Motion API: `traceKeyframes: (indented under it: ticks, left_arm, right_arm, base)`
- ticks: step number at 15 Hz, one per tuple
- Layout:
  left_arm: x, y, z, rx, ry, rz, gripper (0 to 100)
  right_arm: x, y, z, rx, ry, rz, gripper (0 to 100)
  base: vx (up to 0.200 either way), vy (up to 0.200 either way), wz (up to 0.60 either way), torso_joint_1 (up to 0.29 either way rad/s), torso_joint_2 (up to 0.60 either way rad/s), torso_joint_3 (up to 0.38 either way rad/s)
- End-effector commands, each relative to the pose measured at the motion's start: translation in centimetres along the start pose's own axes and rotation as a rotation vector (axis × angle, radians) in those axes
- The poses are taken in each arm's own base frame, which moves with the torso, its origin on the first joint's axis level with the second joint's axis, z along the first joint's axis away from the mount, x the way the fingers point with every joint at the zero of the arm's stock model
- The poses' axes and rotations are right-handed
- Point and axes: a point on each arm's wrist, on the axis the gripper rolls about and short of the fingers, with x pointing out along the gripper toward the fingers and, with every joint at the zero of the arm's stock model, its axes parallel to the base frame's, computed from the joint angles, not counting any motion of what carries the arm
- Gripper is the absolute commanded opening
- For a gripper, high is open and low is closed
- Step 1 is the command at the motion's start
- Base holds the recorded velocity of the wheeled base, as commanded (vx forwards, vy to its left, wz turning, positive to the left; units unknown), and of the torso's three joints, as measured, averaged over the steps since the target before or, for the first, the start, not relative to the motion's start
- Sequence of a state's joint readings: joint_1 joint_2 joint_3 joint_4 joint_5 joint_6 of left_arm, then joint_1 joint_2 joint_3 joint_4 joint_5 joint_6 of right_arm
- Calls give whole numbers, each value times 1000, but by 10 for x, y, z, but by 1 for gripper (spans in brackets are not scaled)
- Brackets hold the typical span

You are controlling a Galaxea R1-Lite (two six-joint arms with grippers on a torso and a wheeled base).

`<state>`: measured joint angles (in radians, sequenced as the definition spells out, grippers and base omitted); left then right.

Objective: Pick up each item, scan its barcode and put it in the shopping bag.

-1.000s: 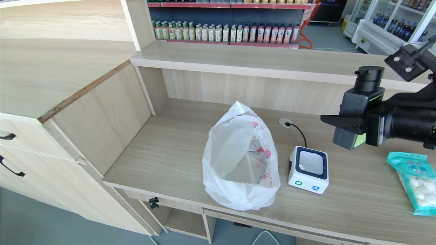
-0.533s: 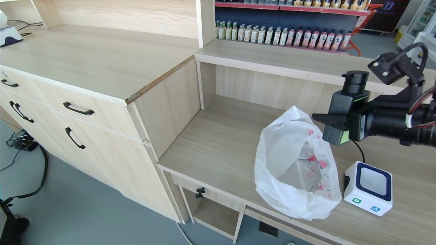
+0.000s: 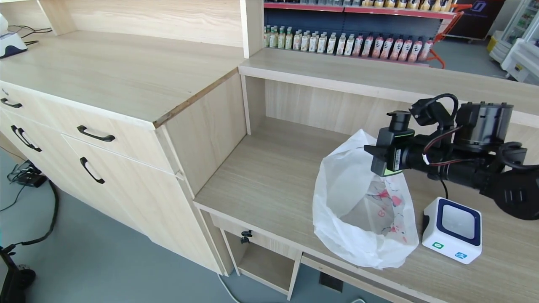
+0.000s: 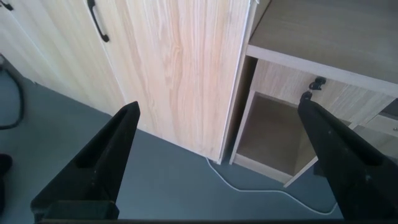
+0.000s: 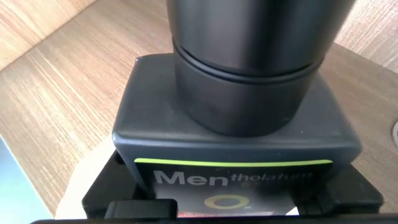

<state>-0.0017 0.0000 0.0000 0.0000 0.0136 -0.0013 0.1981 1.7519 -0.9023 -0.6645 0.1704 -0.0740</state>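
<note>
**Head view.** We see the right gripper [image 3: 382, 156] closed on a black bottle [image 3: 393, 141]. It holds the bottle upright over the far rim of the open white shopping bag [image 3: 358, 210]. The bag stands on the lower wooden counter [image 3: 269, 176]. A white scanner [image 3: 452, 230] with a dark-framed window sits just beside the bag, on the robot's right. A cabinet [image 3: 126, 139] with black drawer handles rises to the left of the counter, and rows of drinks [image 3: 337, 42] line a shop shelf behind.

**Left wrist view.** We see the left gripper [image 4: 214, 158] with its two dark fingers spread wide and nothing between them. It hangs over grey floor [image 4: 155, 180], facing the cabinet's side and an open compartment [image 4: 280, 137] under the counter.

**Right wrist view.** We see the bottle at close range. Its round cap [image 5: 249, 62] tops a squared black body with a green stripe. The gripper clasps the body at both sides, and the wood-grain counter lies beyond.
</note>
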Motion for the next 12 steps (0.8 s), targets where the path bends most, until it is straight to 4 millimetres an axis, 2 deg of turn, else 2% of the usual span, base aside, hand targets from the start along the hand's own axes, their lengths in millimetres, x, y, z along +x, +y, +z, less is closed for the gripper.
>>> traceKeyframes:
  ticks: [1, 12]
  left_arm:
    - [0, 0, 0, 0, 2, 0, 100]
    - [0, 0, 0, 0, 2, 0, 100]
  right_arm:
    - [24, -8, -27, 13, 55, -13, 0]
    - [69, -14, -57, 0, 6, 19, 0]
  base:
    - [0, 0, 0, 0, 0, 0]
    - [0, 0, 0, 0, 0, 0]
